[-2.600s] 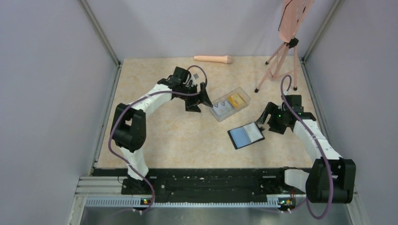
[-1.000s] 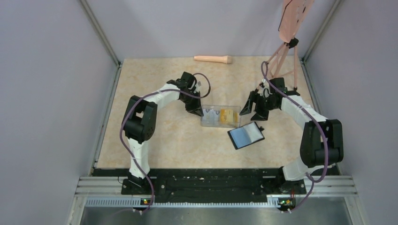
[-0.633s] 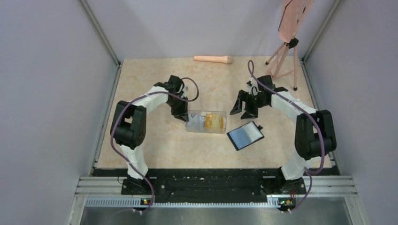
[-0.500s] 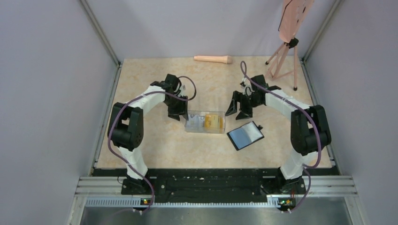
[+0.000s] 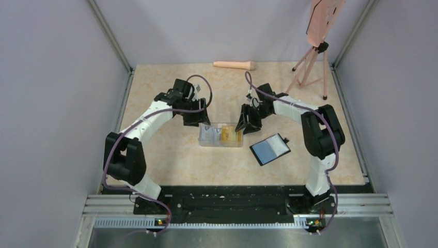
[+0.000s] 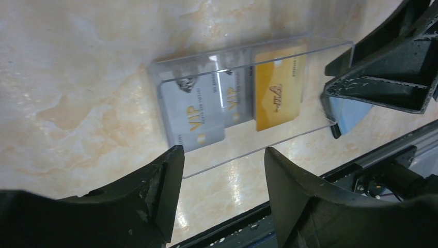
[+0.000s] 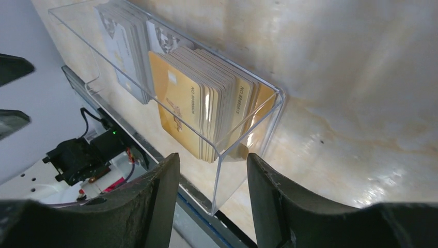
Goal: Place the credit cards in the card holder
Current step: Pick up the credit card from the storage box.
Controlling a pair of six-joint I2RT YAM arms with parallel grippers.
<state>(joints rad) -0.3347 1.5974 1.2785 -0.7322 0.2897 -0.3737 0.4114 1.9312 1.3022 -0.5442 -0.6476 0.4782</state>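
- The table is a beige, marbled slab. Pale grey-lilac walls close it in on the left, the right and the far side.
- A black bar with a ribbed metal rail runs along the near edge, and both arm bases are bolted there.
- In the far right corner stands a pink tripod carrying a pink board; a peach-coloured cylinder lies by the far wall. Both are well apart from the working area.
- A clear plastic box sits mid-table, lengthwise left to right, between the two grippers.
- The credit cards are all inside that box in two stacks side by side — a grey-white stack toward the left end and a yellow-orange stack toward the right end.
- The box walls rise around the cards on every side.
- The card holder lies open and flat on the table, blue-grey inside up. It is just to the right of the box and slightly nearer, not touching it.
- The left gripper hangs by the box's far left part with its jaws spread — nothing is clamped between them.
- The right gripper is at the box's right end. Its jaws stand apart with the box's corner showing in the gap, and no finger is seen pressing on the plastic.
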